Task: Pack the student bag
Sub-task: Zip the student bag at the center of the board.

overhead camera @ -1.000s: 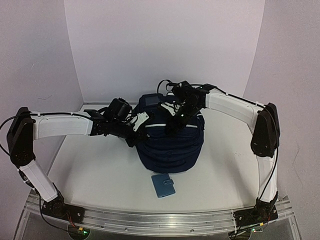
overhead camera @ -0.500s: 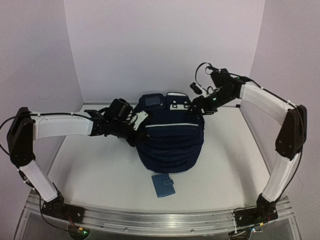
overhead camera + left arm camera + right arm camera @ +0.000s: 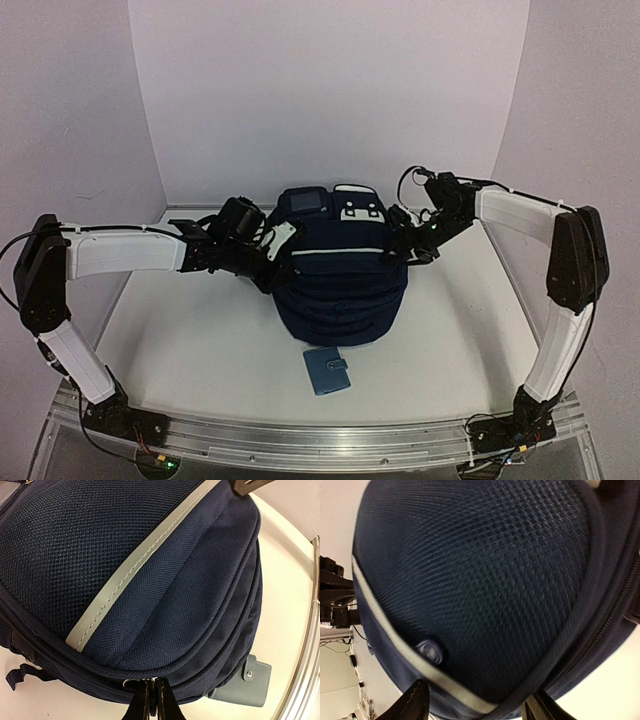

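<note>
And the right arm is back in. A second ago its gripper was planted on top of the pack, then it flung out high and wide to the right, and now it has come down beside the pack's right shoulder. The left arm hasn't budged, and neither has the bag. The white table carries everything. The student bag sits dead centre on it, a navy lump standing between the two arms, its white patches up at the far top edge. The left arm reaches across from the left side. The left gripper is pressed against the bag's left flank, and the wrist view shows its fingers clenched tight together, tips meeting right at the zip pull. Whether they actually have that pull pinched, I can't tell. Over on the other side, the right gripper hangs just beside the bag's upper right side. Its jaws are released and spread wide, gripping nothing, with the navy mesh filling its own camera. A pale stripe runs across the front panel. Down at the near edge, just in front of the bag, the small light-blue wallet lies flat on the table, with neither gripper near it.
</note>
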Motion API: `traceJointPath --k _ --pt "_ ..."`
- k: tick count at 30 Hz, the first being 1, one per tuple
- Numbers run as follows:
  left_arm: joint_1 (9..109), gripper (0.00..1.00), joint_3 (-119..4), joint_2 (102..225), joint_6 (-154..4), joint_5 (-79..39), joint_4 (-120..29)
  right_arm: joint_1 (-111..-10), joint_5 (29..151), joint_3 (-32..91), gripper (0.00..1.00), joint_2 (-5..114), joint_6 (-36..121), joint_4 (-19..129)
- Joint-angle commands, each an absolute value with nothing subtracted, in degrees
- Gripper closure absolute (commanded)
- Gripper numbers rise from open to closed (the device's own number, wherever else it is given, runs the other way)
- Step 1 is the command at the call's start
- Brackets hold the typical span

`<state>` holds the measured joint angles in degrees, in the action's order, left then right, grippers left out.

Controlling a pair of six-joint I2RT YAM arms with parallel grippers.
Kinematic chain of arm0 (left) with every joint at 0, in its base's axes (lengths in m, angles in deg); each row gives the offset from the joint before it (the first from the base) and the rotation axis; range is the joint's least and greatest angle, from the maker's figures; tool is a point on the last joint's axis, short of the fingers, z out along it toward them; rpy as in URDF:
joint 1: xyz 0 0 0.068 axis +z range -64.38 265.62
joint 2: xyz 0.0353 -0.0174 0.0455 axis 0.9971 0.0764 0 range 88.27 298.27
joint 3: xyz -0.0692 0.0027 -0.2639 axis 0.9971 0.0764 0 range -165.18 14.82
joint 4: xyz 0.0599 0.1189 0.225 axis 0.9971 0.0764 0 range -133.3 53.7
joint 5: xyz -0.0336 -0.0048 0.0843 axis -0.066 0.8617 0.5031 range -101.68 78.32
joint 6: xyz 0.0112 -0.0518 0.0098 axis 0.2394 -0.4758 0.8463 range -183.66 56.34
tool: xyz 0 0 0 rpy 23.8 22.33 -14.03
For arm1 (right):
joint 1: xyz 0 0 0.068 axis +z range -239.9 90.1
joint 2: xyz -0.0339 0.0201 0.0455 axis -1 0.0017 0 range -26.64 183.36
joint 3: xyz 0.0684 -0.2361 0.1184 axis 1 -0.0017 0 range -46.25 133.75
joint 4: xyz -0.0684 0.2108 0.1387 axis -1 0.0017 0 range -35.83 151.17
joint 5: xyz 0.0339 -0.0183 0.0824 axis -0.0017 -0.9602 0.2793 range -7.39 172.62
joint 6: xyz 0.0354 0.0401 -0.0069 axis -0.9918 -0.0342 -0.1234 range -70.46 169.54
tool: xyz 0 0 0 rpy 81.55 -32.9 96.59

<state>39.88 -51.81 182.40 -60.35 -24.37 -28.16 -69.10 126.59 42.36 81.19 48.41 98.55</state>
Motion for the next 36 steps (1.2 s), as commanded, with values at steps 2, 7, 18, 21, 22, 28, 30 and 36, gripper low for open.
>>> traceJointPath --k 2,7,18,21,22,28,30,36 --pt "36.0 1.00 -55.3 182.9 -58.0 -26.3 -25.8 -68.1 133.5 42.8 0.61 82.2 44.8 95.1" --pt "34.3 1.00 -56.8 184.3 -59.6 -26.3 -26.7 -66.0 134.1 40.3 0.84 80.9 40.0 89.1" --pt "32.2 1.00 -62.3 190.9 -69.7 -25.9 -38.3 -64.5 134.0 38.4 1.00 80.1 35.6 84.2" --pt "30.8 1.00 -67.4 195.6 -70.6 -25.8 -38.2 -64.5 133.8 38.4 1.00 80.4 35.0 83.7" --pt "30.3 1.00 -69.1 197.1 -70.6 -25.7 -38.1 -64.5 133.7 38.4 1.00 80.5 34.8 83.5" --pt "28.5 1.00 -76.7 203.8 -73.7 -23.3 -40.0 -64.5 133.4 37.8 1.00 80.0 33.7 82.4" --pt "28.3 0.95 -77.4 204.0 -74.0 -22.3 -39.9 -64.5 133.1 37.8 0.99 79.8 33.9 82.4" --pt "28.3 0.62 -73.5 198.6 -73.0 -20.6 -38.1 -65.8 129.4 37.8 0.77 76.3 37.0 82.9"
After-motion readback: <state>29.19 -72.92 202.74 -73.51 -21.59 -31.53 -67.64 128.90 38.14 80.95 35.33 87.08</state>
